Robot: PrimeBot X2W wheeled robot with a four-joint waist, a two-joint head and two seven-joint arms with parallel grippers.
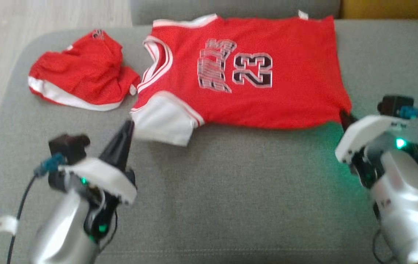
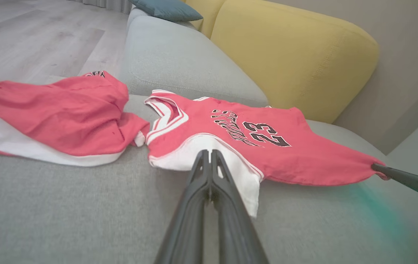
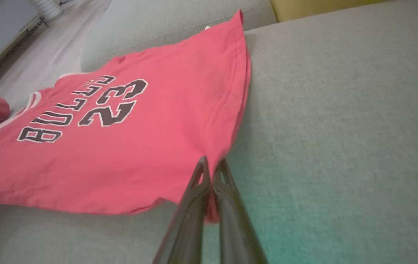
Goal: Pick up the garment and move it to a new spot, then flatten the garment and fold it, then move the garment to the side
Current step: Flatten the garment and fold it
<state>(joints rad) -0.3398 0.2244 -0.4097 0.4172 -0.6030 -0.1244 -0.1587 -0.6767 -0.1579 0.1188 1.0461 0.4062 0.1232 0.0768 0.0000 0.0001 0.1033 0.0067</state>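
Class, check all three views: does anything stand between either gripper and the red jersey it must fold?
Nothing visible does. The left gripper is shut on the white sleeve of the jersey, and the right gripper is shut on its hem corner. The red shorts lie beside its collar end, on the robot's left.

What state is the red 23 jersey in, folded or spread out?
Spread out. The jersey lies open on the grey sofa, its whole print showing; the right gripper pinches one hem corner.
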